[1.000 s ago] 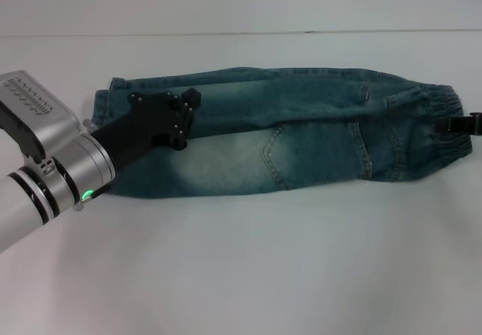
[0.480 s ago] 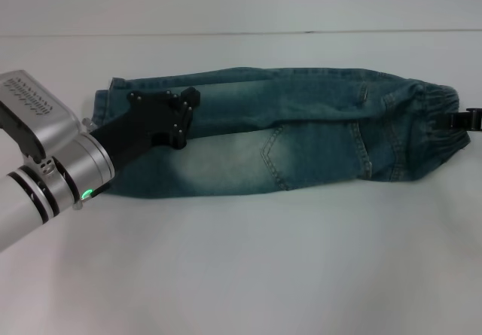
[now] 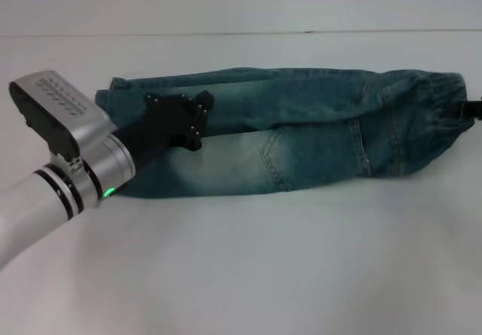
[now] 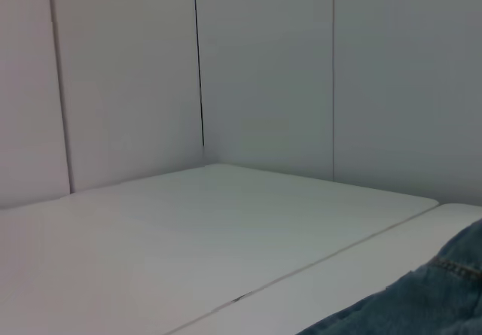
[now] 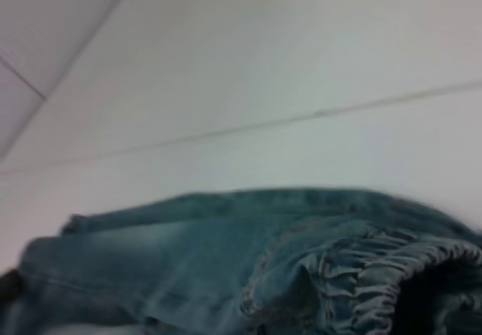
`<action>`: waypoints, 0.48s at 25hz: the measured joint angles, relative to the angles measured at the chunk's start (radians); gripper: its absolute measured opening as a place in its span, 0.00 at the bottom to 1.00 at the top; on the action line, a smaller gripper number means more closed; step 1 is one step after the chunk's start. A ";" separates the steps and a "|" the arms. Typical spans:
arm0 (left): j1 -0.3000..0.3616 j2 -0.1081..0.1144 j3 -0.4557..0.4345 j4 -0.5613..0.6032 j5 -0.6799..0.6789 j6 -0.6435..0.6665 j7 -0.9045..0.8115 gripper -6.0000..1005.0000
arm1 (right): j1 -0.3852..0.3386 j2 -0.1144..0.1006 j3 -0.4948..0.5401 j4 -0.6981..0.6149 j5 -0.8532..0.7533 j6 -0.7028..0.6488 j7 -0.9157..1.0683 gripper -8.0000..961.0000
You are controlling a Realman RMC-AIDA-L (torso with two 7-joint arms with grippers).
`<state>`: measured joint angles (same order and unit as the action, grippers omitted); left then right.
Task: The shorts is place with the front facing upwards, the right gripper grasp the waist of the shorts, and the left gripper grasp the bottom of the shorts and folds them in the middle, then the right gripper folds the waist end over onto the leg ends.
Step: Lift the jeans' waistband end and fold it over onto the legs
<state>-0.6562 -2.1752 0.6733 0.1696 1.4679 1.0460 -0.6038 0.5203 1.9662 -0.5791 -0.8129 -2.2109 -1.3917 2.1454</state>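
1. Shorts [image 3: 301, 128] lie folded lengthwise on the white desk [image 3: 248, 275], long axis running across the robot from its left to its right, with the leg hems at the left end and the gathered waistband [image 3: 444, 117] at the right end.
2. Waistband end looks raised off the desk at the far right edge of the head view; the right wrist view looks along the denim from just behind the ruched band [image 5: 376, 282].
3. Right gripper [image 3: 476, 109] shows only as a dark sliver at that edge, touching the waistband. It seems to be grasping the waist, and its fingers are clenched.
4. Left gripper [image 3: 197, 117] sits over the leg half, near the hems [image 3: 113, 98], its black claw resting on or just above the cloth. I cannot tell if it is released or clenched.
5. Key relation: the hems lie straight along the long axis from the waist, toward the robot's left, so the right arm is the nearer one to carry the waist over, and the left claw sits in that path.
6. No readable writing or brand shows on the denim or the arms.
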 joint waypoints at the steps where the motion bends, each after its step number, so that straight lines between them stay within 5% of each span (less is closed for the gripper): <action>1: -0.007 0.000 0.000 -0.019 -0.015 -0.002 0.025 0.06 | -0.002 0.005 0.015 -0.021 0.000 -0.023 0.001 0.07; 6: -0.028 0.000 -0.002 -0.080 -0.077 -0.007 0.102 0.06 | -0.005 0.030 0.074 -0.120 0.041 -0.153 0.007 0.07; 12: -0.047 0.000 -0.012 -0.130 -0.116 -0.007 0.148 0.07 | 0.008 0.033 0.067 -0.166 0.091 -0.233 0.029 0.07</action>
<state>-0.7032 -2.1752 0.6611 0.0401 1.3519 1.0390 -0.4557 0.5280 1.9992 -0.5116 -0.9792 -2.1204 -1.6249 2.1744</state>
